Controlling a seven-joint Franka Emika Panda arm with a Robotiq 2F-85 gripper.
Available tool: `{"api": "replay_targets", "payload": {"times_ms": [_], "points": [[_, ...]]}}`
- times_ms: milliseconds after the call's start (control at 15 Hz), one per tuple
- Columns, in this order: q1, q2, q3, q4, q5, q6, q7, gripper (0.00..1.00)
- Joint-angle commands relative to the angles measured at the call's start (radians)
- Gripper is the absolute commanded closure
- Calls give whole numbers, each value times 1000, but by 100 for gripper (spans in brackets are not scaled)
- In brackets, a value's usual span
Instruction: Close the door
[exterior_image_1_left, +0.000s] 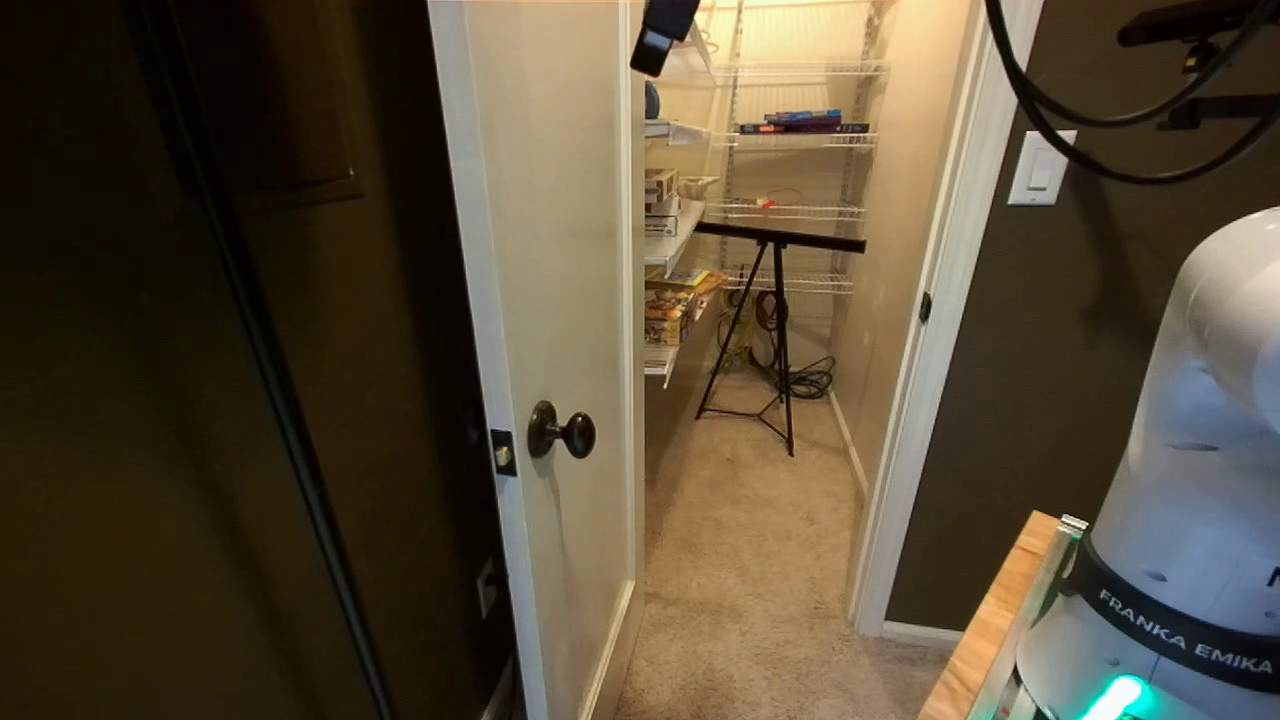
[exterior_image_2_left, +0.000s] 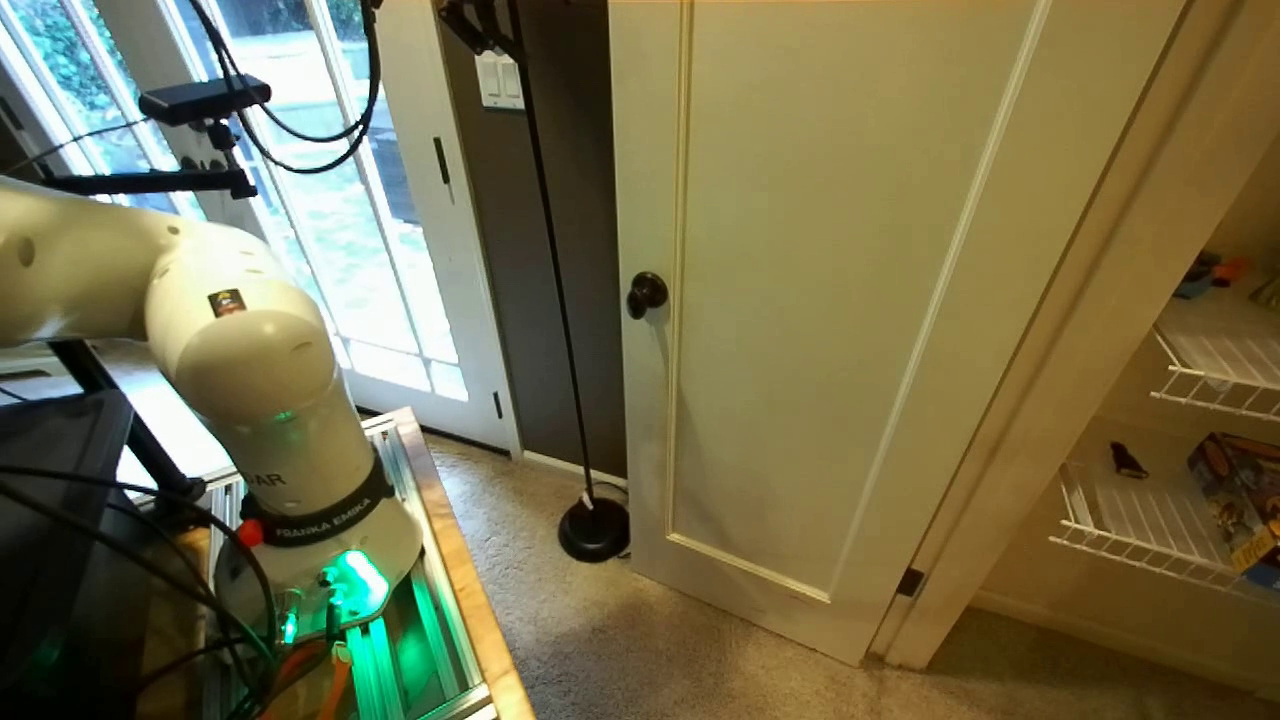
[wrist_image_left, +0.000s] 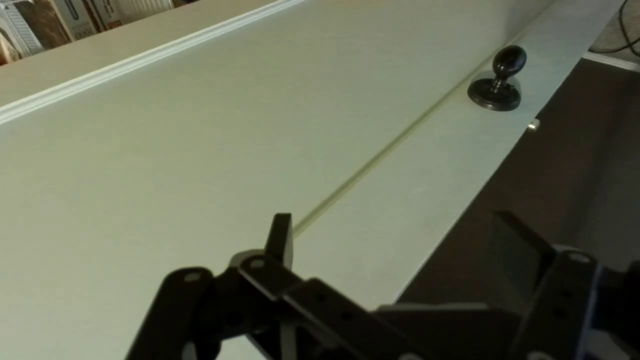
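Note:
The tall white door stands wide open, with the closet doorway beside it. It fills the middle of an exterior view and most of the wrist view. Its dark round knob also shows in the other pictures. In the wrist view my gripper is open and empty. Its left finger is in front of the door face and its right finger is past the door's free edge, over the dark wall. The knob lies farther off, beyond the fingertips. I cannot tell whether a finger touches the door.
A black floor lamp base stands near the door's free edge. The arm's wooden-edged table is beside it. In the closet are a black tripod stand and wire shelves. The white door frame borders the doorway.

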Motion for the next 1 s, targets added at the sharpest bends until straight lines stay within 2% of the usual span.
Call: {"api": "replay_targets", "payload": {"times_ms": [0,200,467,933], "points": [[38,48,44,40,-37,-10,14,0],[38,76,104,64,-75,4,35,0],[-17,124,175,117,-171,52,124,0],[-181,251,299,247,-373,185,305,0]]}}
